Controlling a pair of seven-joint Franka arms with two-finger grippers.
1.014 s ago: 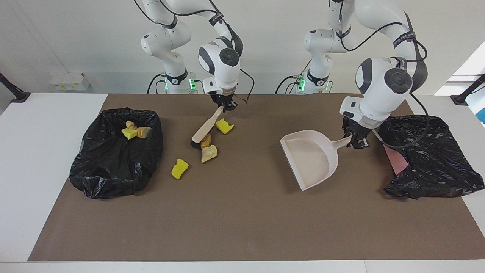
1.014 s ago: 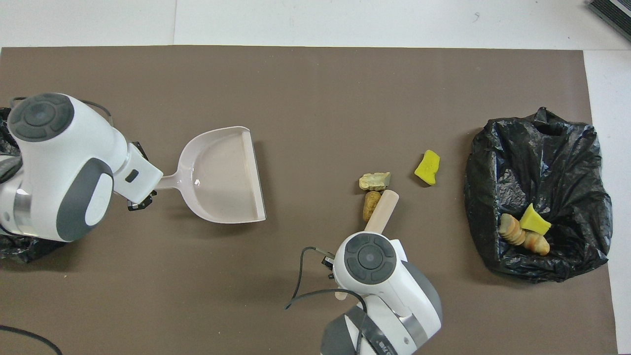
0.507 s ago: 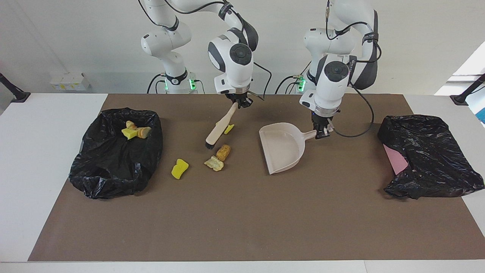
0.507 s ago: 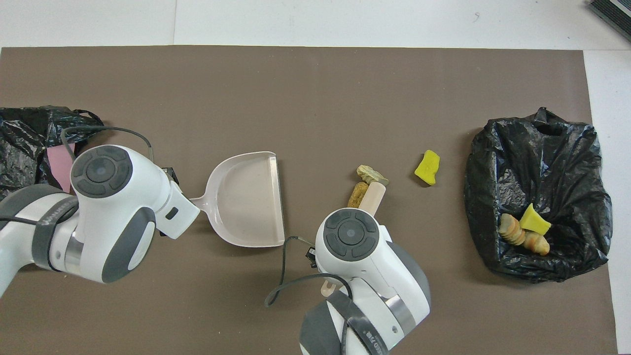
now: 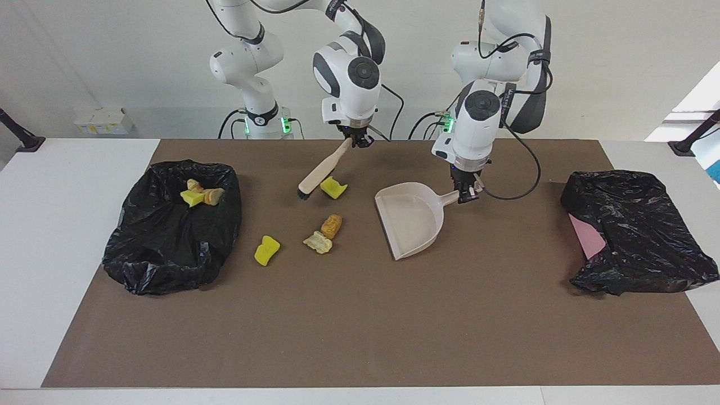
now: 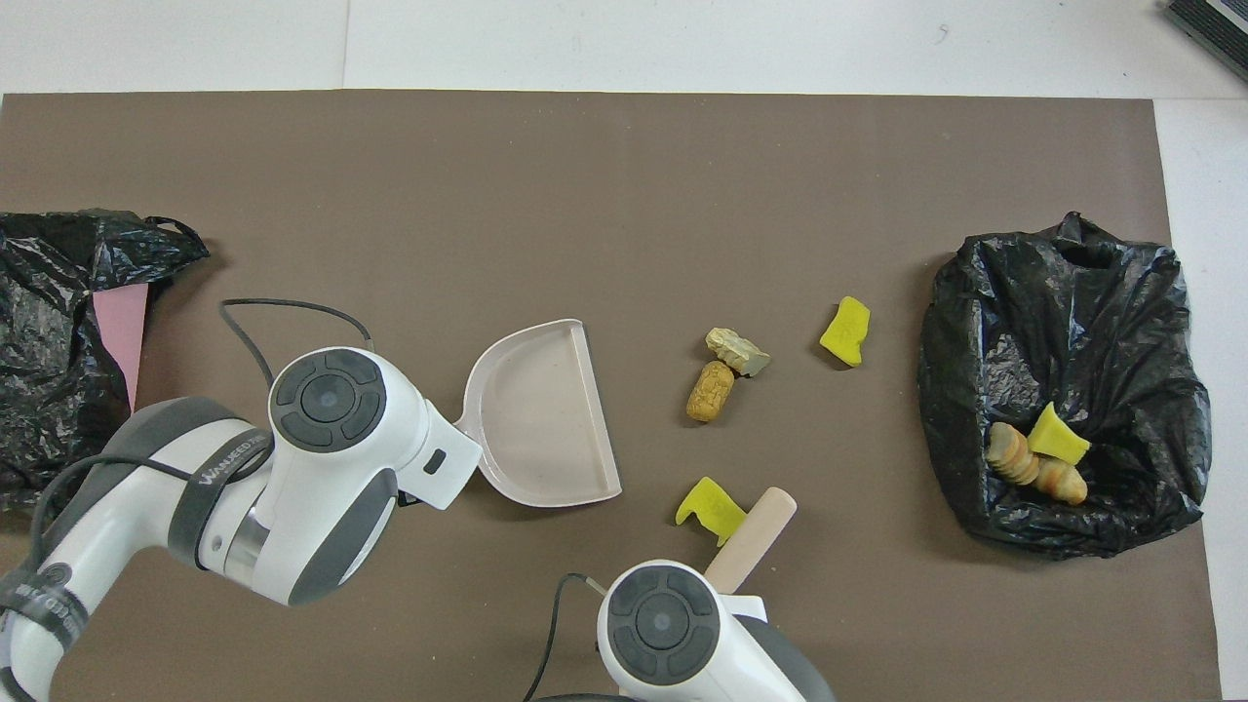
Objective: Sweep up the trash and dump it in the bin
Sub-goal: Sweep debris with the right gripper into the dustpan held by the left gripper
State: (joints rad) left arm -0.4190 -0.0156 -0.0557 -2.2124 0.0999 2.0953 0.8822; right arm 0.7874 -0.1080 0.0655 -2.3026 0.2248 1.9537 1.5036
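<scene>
My right gripper (image 5: 356, 142) pinches the brush (image 5: 322, 171) beside a yellow scrap (image 5: 333, 188) on the counter, ready to push, while my left gripper (image 5: 466, 193) pinches the dustpan (image 5: 409, 222) nearby to catch it.

Glossy plastic bag (image 5: 169, 247) (crinkled), smooth plastic dustpan (image 5: 413, 222)

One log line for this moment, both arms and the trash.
left gripper: shut on dustpan handle | right gripper: shut on brush | four scraps on mat | three in bin bag
</scene>
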